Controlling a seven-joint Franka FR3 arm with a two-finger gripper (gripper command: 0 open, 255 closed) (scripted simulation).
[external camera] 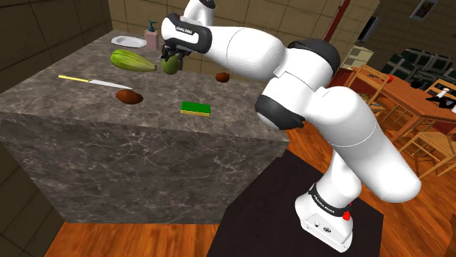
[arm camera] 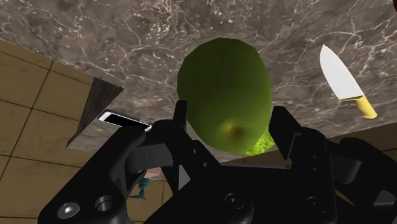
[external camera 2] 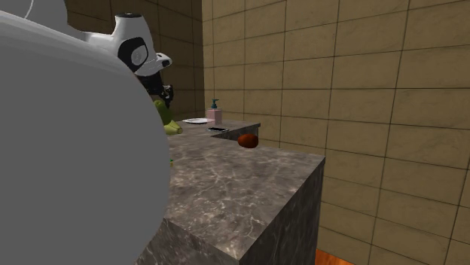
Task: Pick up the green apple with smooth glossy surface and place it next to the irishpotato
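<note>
My jaws pinch the green apple (arm camera: 222,89) from both sides, over the dark marbled worktop (external camera: 164,91); a yellow-handled knife (arm camera: 343,79) lies flat on it.

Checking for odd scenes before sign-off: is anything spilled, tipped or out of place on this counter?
Nothing stands out. The apple is clasped in the gripper above the counter. The knife lies flat, the soap bottle stands upright, and nothing is spilled.

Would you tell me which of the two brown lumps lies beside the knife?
The brown lump at the knife's blade tip, toward the shoulder view's left; the other lump lies apart.
</note>
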